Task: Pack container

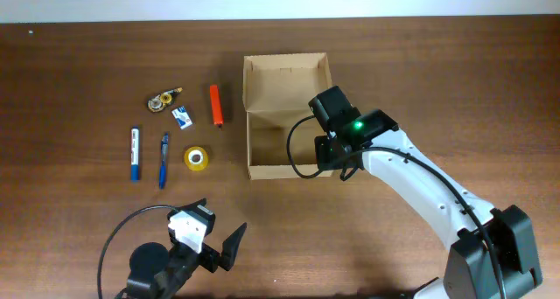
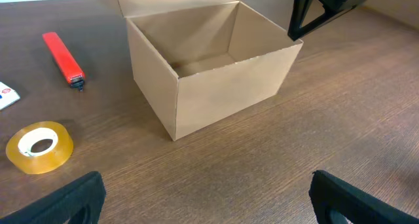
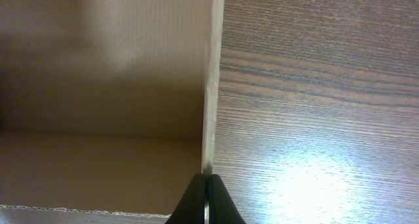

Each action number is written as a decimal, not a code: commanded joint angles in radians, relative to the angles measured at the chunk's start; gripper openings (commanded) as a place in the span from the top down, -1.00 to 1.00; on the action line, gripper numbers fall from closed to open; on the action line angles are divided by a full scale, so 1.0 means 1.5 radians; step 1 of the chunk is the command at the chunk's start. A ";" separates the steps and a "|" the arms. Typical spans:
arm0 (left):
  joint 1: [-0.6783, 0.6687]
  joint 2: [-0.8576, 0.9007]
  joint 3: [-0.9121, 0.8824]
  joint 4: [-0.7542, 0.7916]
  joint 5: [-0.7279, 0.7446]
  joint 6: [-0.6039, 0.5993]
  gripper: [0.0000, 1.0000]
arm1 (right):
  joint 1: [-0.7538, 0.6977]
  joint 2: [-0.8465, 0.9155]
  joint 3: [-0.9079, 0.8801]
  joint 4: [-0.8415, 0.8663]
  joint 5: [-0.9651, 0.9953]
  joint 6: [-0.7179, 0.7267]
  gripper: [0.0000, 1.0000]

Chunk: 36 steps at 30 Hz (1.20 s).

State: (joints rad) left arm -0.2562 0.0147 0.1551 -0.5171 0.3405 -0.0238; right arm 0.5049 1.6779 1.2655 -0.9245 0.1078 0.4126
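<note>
The overhead view looks straight down on the whole desk. The left wrist view sits low, facing the container corner-on, fairly near. The right wrist view looks along its wall, very close. All three share it.

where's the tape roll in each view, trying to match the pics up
Overhead: the tape roll is left of centre, a short way left of the box.
Left wrist: lower left, left of the box.
Right wrist: not in it; only the box wall and the table show.
Shared landmark: the box, seen in all three views.
</note>
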 commanded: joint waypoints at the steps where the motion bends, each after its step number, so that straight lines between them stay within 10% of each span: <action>1: -0.002 -0.006 -0.002 0.001 0.007 -0.004 -0.99 | 0.004 -0.004 -0.015 -0.010 -0.023 0.008 0.93; 8: -0.002 -0.006 -0.002 0.001 0.007 -0.004 -0.99 | 0.004 -0.004 -0.015 -0.010 -0.032 0.007 0.92; 11: -0.002 -0.006 -0.002 0.001 0.007 -0.004 -0.98 | 0.004 -0.004 -0.015 -0.010 -0.032 0.007 0.27; 16: -0.002 -0.006 -0.002 0.001 0.007 -0.004 -0.99 | 0.004 -0.019 -0.014 -0.010 -0.032 0.007 -0.08; 36: -0.002 -0.006 -0.002 0.001 0.007 -0.004 -0.99 | 0.003 -0.372 -0.013 -0.132 -0.032 -0.082 -0.18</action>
State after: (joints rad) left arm -0.2562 0.0147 0.1551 -0.5171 0.3405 -0.0238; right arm 0.5049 1.1862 1.2526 -1.0992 0.0620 0.3386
